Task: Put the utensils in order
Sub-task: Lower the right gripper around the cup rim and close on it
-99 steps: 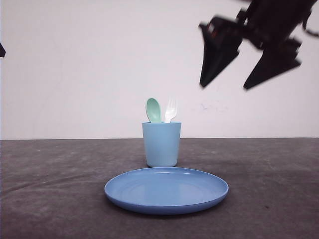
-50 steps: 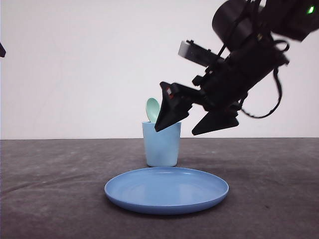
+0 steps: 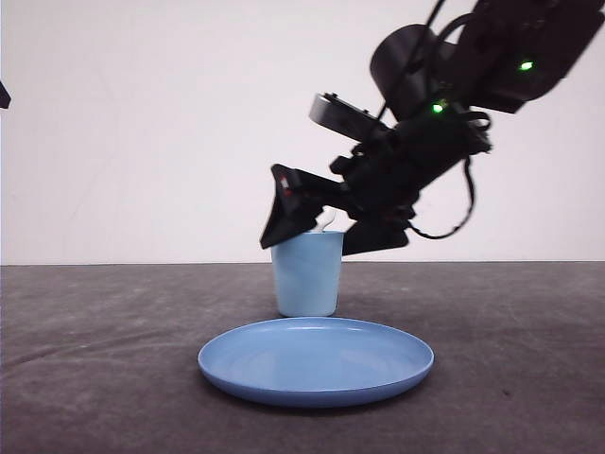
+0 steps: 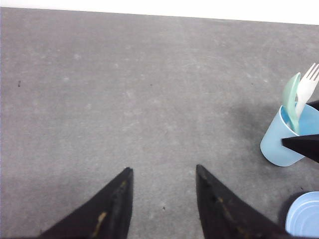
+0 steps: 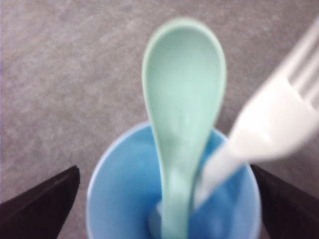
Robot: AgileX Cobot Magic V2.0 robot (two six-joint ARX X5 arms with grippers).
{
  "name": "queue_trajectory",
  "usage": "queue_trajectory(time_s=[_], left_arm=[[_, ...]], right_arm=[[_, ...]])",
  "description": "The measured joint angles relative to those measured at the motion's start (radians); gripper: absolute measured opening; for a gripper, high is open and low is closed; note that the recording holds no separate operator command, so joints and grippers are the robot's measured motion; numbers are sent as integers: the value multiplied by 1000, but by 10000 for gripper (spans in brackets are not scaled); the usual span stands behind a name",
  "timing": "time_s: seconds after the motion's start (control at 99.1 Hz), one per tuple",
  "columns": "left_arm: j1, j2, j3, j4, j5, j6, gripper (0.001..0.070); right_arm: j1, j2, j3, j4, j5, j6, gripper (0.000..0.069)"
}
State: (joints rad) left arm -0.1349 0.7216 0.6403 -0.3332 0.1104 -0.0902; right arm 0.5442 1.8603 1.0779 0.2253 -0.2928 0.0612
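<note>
We count one grey table [image 3: 529, 378], one round blue plate [image 3: 316, 363], one light blue cup [image 3: 306, 274], one mint-green spoon [image 5: 183, 114] and one white fork [image 5: 271, 127]; no writing is legible. Both utensils stand in the cup, seen closest in the right wrist view, where the right pincer [image 5: 164, 199] gapes wide on either side of the cup, gripping nothing. The left pincer [image 4: 164, 199] hangs open and empty over bare table.

A dark grey table [image 3: 104, 378] carries two things — a light blue cup [image 3: 306, 274] and a round blue plate [image 3: 316, 362].
</note>
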Motion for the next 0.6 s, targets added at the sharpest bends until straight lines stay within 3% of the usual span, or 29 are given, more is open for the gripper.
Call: queue_trajectory(time_s=[0.293,0.454,0.595], left_arm=[[0,0,0,0,0,0,229],[0,0,0,0,0,1,229],[0,0,0,0,0,5,229]], right_arm=[[5,29,28,-56,9,-1,674],[5,29,28,-55,11,-2,513],[5,29,29,-53,12,-2,482]])
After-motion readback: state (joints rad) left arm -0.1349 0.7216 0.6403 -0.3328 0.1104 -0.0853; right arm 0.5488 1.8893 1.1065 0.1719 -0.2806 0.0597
